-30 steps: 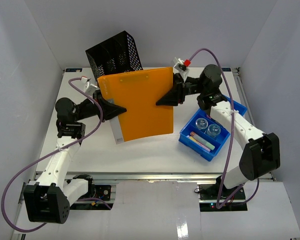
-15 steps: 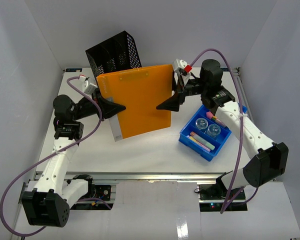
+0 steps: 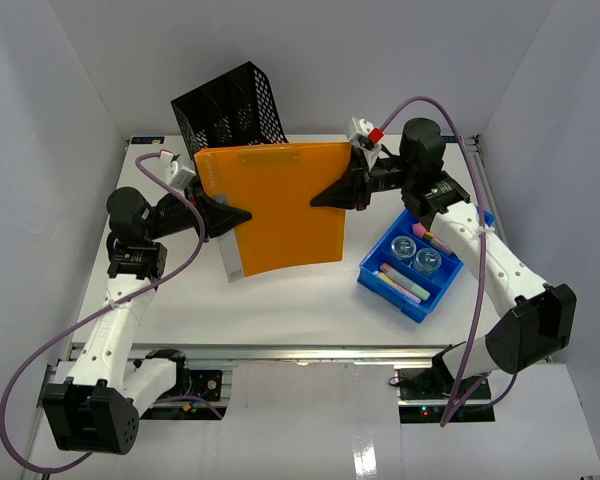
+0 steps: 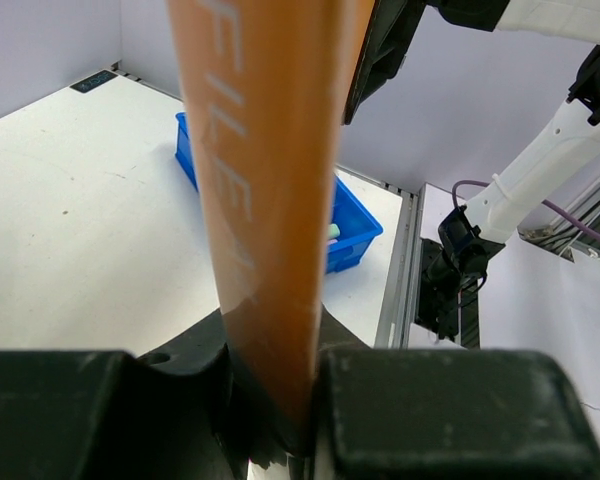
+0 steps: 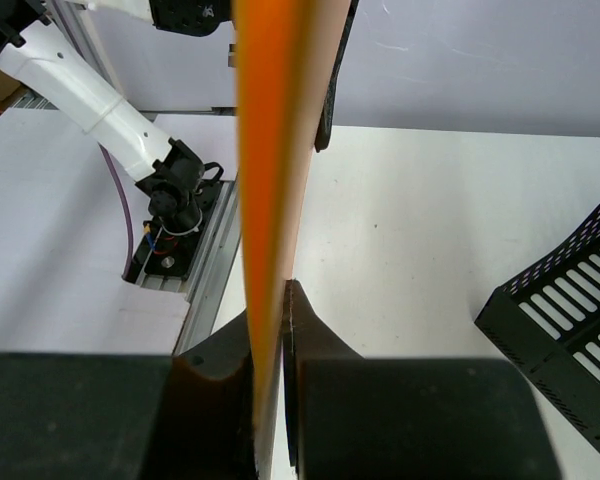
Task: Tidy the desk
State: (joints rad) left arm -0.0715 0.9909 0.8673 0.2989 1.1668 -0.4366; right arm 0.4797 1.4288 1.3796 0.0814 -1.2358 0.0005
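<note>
Left pincer (image 3: 225, 215) and right pincer (image 3: 327, 198) clamp the orange folder (image 3: 280, 210) by opposite edges, likely to steer it into the black rack (image 3: 230, 105) at upper left.

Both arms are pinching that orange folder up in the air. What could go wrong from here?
1. The left gripper and right gripper each pinch only an edge of the orange folder, so it might slip out and drop onto the desk.
2. If the arms pull or push unevenly, the thin folder could buckle or tear.
3. The black mesh organizer stands close behind; a swing could knock it.
</note>
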